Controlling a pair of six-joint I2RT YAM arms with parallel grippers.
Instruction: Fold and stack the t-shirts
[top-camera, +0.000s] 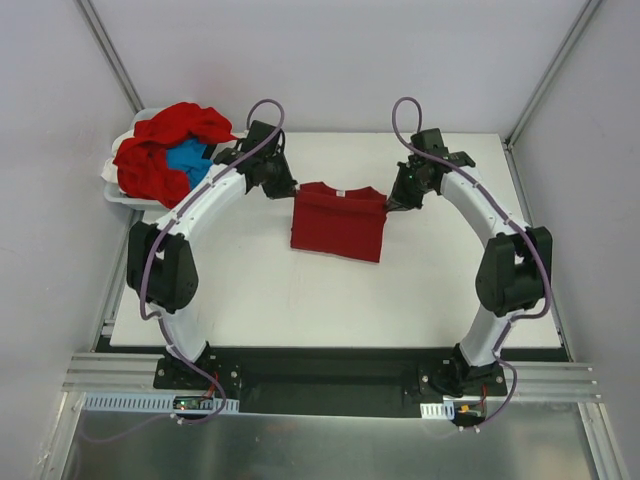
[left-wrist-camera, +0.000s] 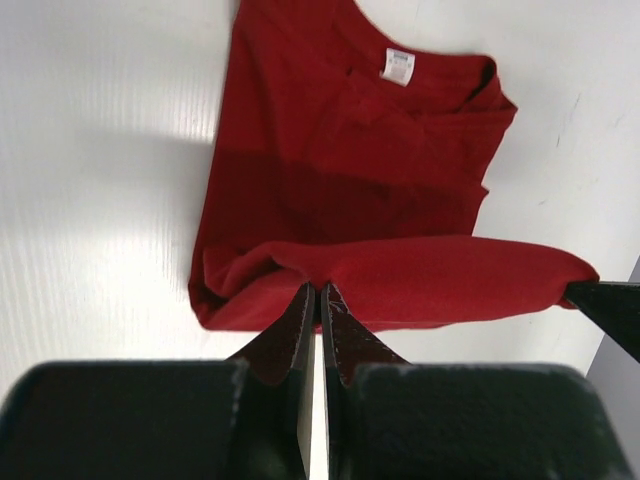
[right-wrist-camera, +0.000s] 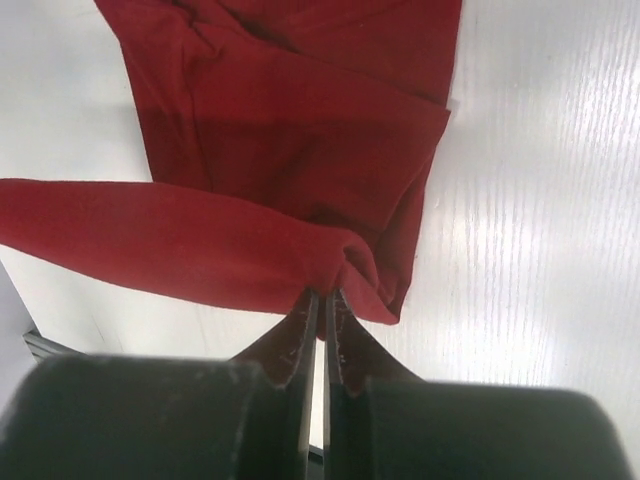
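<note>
Tension is why your left claw and right claw are each pinched shut on a corner of the red shirt, whose lifted edge runs taut between them (the rest flat on the table beyond the tips), ready, I judge, to fold.
</note>
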